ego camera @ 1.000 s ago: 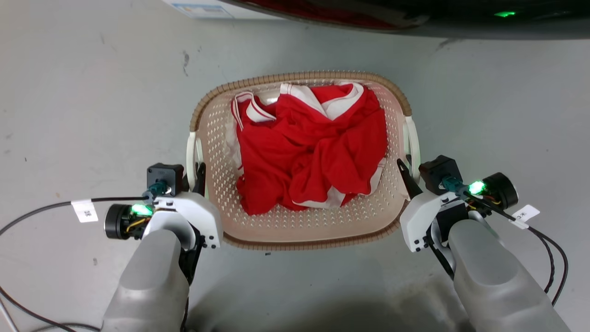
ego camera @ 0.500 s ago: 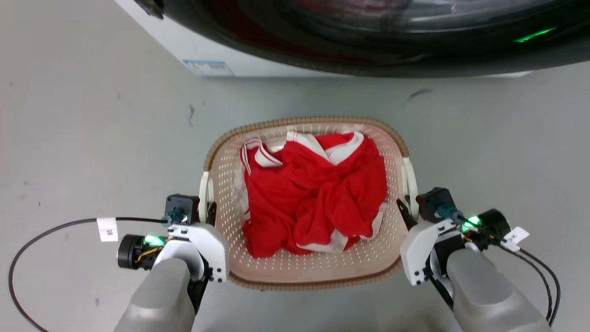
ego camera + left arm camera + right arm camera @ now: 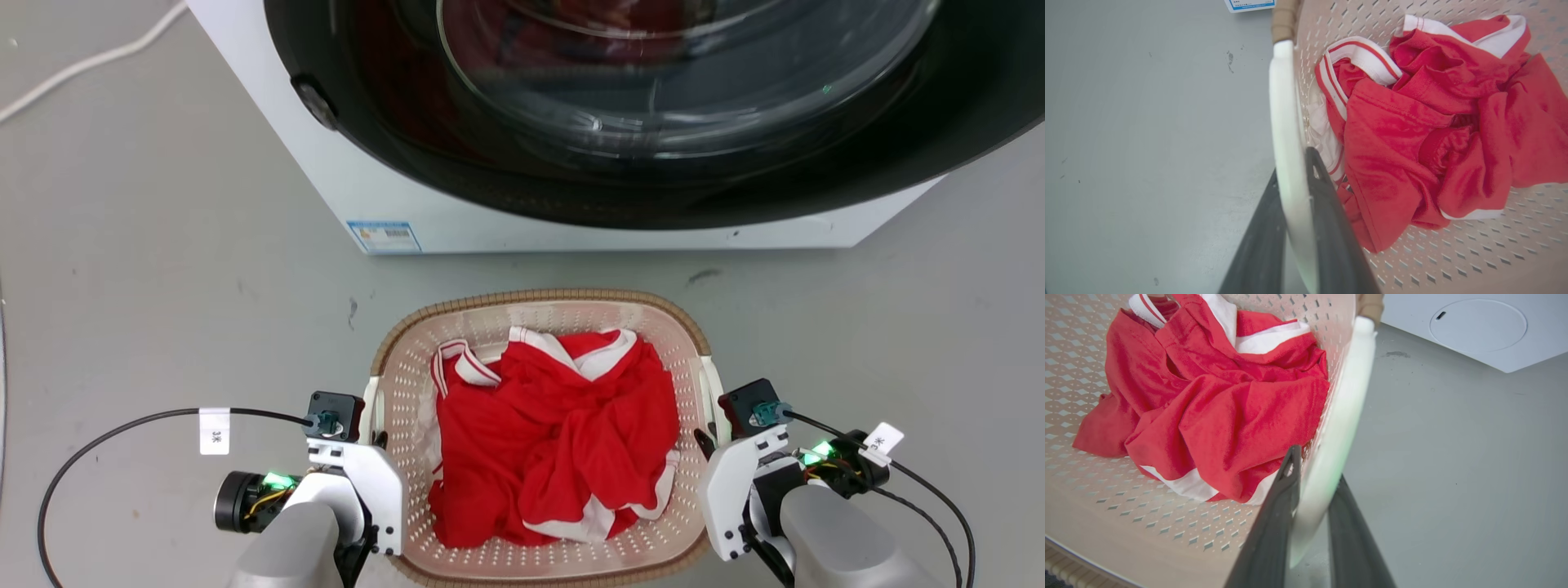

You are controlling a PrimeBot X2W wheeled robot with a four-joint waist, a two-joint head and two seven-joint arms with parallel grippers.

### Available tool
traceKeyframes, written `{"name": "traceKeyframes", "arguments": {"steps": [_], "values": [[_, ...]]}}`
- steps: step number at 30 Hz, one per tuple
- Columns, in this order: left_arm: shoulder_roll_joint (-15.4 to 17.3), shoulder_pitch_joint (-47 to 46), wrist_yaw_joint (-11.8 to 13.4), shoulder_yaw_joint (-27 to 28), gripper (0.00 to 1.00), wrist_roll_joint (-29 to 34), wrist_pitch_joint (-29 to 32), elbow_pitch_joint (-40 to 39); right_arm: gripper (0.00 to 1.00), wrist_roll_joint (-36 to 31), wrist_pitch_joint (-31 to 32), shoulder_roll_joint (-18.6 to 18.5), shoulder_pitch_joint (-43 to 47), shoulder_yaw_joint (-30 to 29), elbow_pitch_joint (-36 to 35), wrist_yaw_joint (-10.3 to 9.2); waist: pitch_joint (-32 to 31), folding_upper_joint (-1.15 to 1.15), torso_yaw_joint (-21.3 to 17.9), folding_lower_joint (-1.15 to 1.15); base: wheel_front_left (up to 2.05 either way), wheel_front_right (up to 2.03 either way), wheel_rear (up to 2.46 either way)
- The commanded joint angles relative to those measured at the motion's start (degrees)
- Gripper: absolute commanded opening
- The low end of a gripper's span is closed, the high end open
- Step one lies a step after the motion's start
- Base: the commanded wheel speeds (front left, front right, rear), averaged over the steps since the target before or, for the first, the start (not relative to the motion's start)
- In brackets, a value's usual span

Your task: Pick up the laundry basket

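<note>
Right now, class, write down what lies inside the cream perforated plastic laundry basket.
A crumpled red garment with white trim lies inside the cream perforated plastic laundry basket. White cloth peeks from beneath it; whatever else it covers is hidden.

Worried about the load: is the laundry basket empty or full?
Partly full: the laundry basket holds crumpled red clothing with white trim, piled below the rim; the perforated floor shows around it.

A boxy white washing machine with a dark round glass door stood on the smooth grey floor, a small blue-and-white label low on its front. Near it lay a crumpled red fabric garment with white trim.
</note>
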Motion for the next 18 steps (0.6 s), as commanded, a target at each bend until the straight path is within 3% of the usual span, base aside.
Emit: {"name": "traceKeyframes", "arguments": {"steps": [1,18], "values": [[-1.02,0.67,-0.52,-1.17,0.00,-0.64,0.39,-0.38,0.00,0.81,0.42,1.22,0.16,1.18,-0.36,0.19,-2.12,0.00,-0.16,0.01,0.00,0.00,0.00],[0.23,4.48,-0.54,-11.70,0.00,-12.55,11.19,-3.10,0.00,9.44,6.06,1.28,2.84,8.42,1.57,0.19,-13.08,0.00,0.13,0.01,0.00,0.00,0.00]]}}
